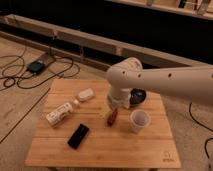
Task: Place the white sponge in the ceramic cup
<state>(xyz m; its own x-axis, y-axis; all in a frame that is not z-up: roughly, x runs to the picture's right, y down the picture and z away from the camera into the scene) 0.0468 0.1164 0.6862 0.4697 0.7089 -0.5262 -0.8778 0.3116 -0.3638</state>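
Hovering open, empty, mid-desk: your hand (113, 111). Skewed reach for the white sponge (86, 94) may knock the bottle (60, 113) beside.

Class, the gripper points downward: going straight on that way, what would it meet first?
Probably the wooden table, just beside the ceramic cup: the gripper hangs pointing down there. The white sponge lies well aside. Height is hard to judge.

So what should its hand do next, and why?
Probably shift the gripper over to the sponge. The gripper hangs open above the table's middle, close to the cup, while the sponge lies untouched further left in the view.
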